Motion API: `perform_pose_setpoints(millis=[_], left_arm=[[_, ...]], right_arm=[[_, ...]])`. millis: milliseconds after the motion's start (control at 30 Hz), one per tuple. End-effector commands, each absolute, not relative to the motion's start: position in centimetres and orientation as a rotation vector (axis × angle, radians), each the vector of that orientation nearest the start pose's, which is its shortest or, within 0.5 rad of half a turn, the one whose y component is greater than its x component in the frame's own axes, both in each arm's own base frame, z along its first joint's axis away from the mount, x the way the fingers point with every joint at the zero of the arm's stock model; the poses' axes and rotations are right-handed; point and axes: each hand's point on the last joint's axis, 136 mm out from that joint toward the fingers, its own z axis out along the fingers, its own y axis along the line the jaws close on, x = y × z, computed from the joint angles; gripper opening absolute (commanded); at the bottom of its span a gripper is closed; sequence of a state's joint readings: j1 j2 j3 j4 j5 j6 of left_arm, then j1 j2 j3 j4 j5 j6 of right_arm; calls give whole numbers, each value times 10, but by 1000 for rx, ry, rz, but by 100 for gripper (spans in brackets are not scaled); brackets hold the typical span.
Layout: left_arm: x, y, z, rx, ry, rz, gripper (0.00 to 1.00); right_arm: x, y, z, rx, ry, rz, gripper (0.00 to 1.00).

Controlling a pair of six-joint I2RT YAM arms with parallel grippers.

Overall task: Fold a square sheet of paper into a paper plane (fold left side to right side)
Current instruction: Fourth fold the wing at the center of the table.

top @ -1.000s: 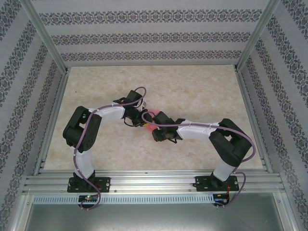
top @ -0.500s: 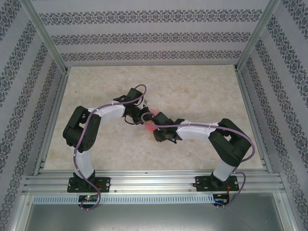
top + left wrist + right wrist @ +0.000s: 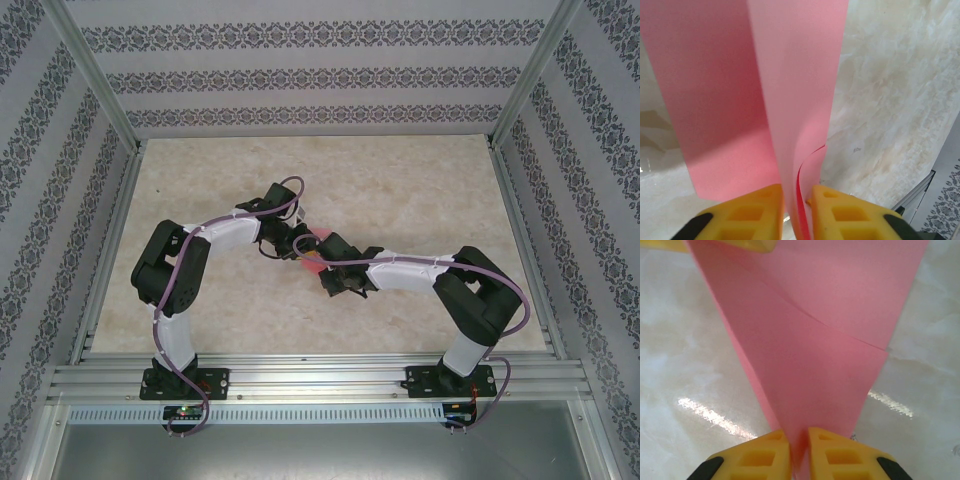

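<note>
Mid-table, the two arms meet over the mottled beige stone-look table (image 3: 420, 190), and between them peeks the thin, matte pink-red sheet of paper (image 3: 313, 241), already folded and mostly hidden by the black wrists. The left gripper (image 3: 296, 246) reaches in from the left and the right gripper (image 3: 322, 262) from the right, nearly nose to nose. On the left wrist camera, the left gripper (image 3: 796, 192) has its chunky yellow ribbed plastic fingers (image 3: 752, 212) drawn in narrow, with the sheet of paper (image 3: 790, 75) standing up out of the slot between them. It is pinched there, one smooth panel lighter, one in deeper shade to the left. At the slot a loose layer curls away with a darker red edge. On the right wrist camera, the right gripper (image 3: 799, 432) has the same yellow fingers (image 3: 757, 457) closing on the narrow tip of the sheet of paper (image 3: 815, 370), which fans out from there into a broad wedge. A gently curved layer edge runs across it from upper left to the right corner. The sheet is lifted off the glossy table surface, where streaks of light reflect. Around the work area, aluminium rails (image 3: 300, 380) frame the table, and patterned grey-and-white wallpaper panels (image 3: 310, 75) rise at the far side and both flanks.
</note>
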State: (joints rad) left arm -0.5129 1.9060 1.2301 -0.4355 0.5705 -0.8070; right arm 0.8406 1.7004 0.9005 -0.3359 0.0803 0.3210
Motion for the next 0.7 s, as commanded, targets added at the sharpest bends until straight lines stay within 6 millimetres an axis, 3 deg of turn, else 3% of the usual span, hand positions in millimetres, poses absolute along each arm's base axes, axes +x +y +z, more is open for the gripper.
perform_pose_setpoints(millis=[0, 433, 533, 667], left_arm=[[339, -291, 76, -179, 2893, -1090, 27], [360, -255, 138, -158, 2710, -1133, 62], [362, -242, 142, -202, 2682, -1120, 65], [357, -239, 129, -249, 2685, -1152, 63]], right_arm=[[263, 273, 26, -682, 2628, 293, 14], [263, 280, 28, -682, 2669, 506, 11], [265, 281, 30, -671, 2675, 559, 10], [266, 285, 36, -648, 2680, 661, 10]])
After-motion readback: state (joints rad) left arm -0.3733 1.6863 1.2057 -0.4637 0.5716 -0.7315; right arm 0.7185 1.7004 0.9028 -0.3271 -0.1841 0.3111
